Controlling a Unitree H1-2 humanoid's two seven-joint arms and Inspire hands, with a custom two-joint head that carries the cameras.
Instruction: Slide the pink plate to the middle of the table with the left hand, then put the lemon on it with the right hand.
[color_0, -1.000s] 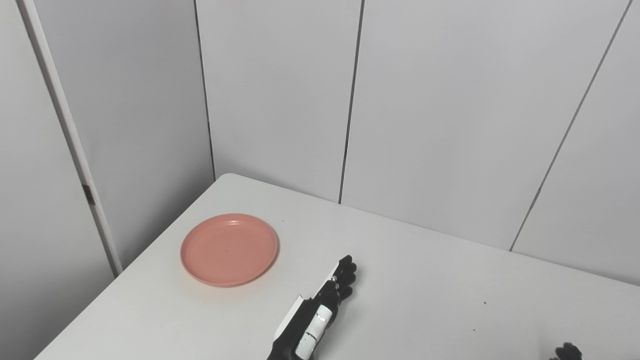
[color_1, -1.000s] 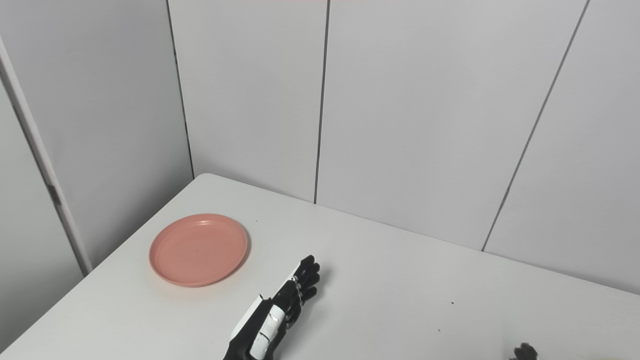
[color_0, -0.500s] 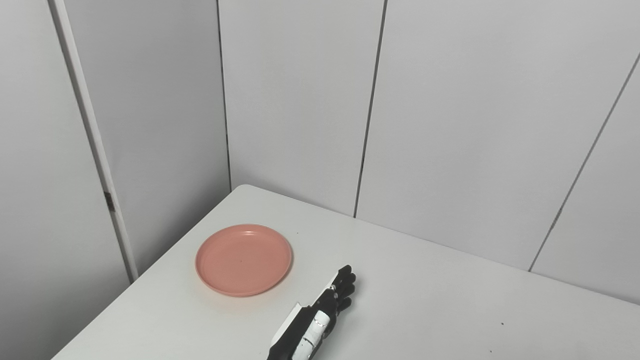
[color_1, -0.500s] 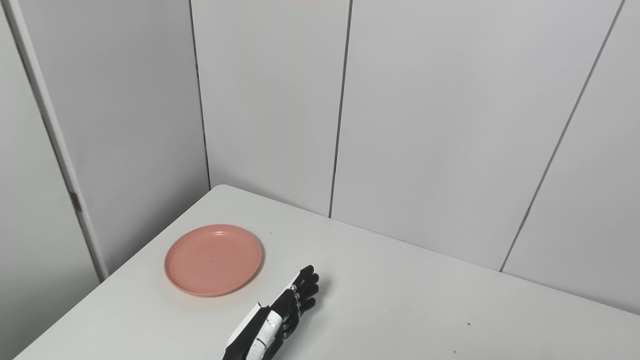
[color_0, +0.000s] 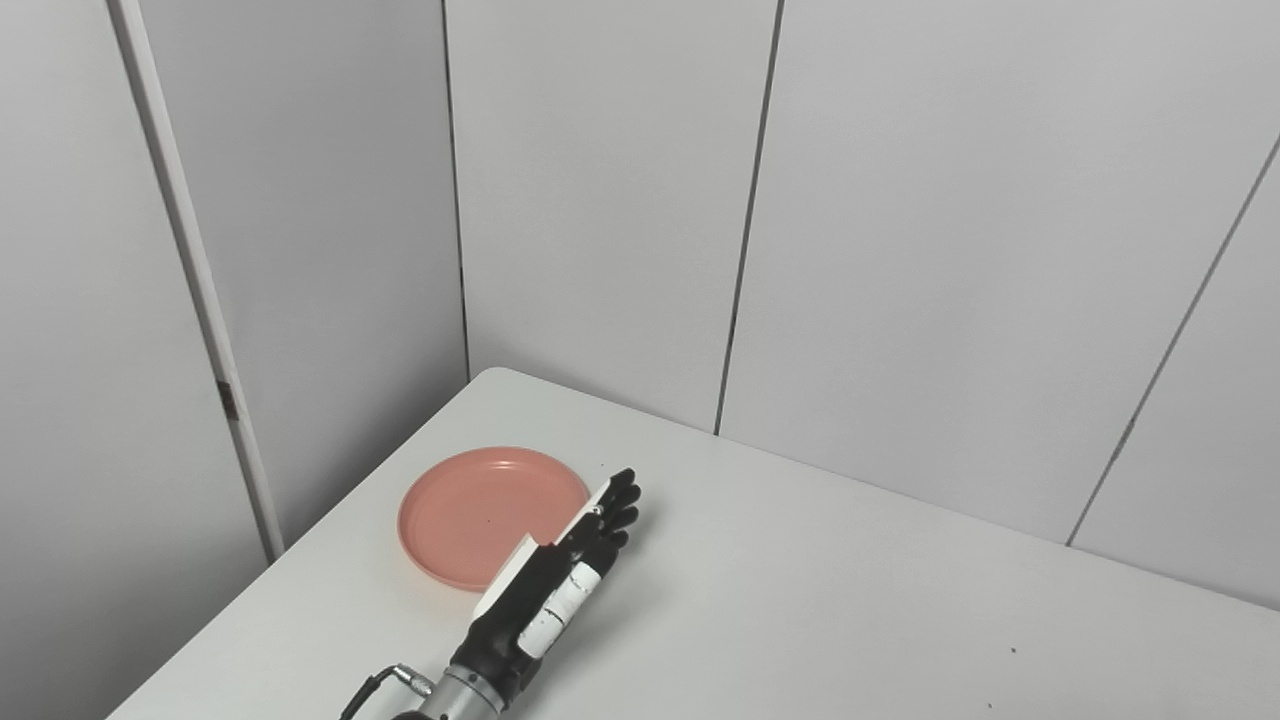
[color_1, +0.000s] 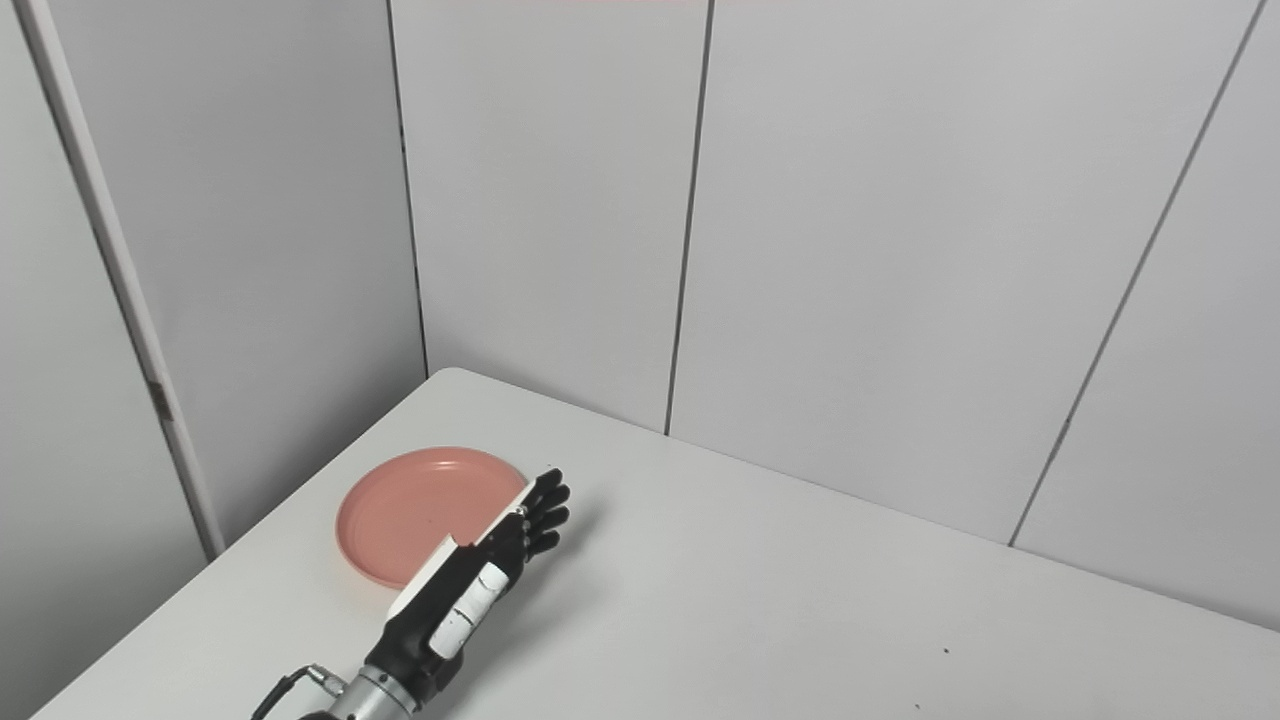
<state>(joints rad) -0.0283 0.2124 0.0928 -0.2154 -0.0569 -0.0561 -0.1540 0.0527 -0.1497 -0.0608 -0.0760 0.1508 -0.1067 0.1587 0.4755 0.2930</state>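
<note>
A round pink plate (color_0: 470, 510) lies on the white table (color_0: 850, 610) near its far left corner. My left hand (color_0: 575, 545) is stretched out flat, open and empty, edge-on, with its fingers straight. It reaches along the plate's right rim and covers the near right part of the rim; I cannot tell whether it touches it. The plate (color_1: 410, 505) and the hand (color_1: 500, 560) show the same way in the right eye view. No lemon is in view. My right hand is out of view.
Grey wall panels (color_0: 900, 250) stand close behind the table's far edge and along its left side. The table's left edge (color_0: 250, 600) runs just left of the plate. A few small dark specks (color_0: 1012, 650) mark the tabletop at the right.
My left hand has moved forward and to the left, from the middle of the table up to the plate's right rim. The camera has shifted a little. The plate has not moved.
</note>
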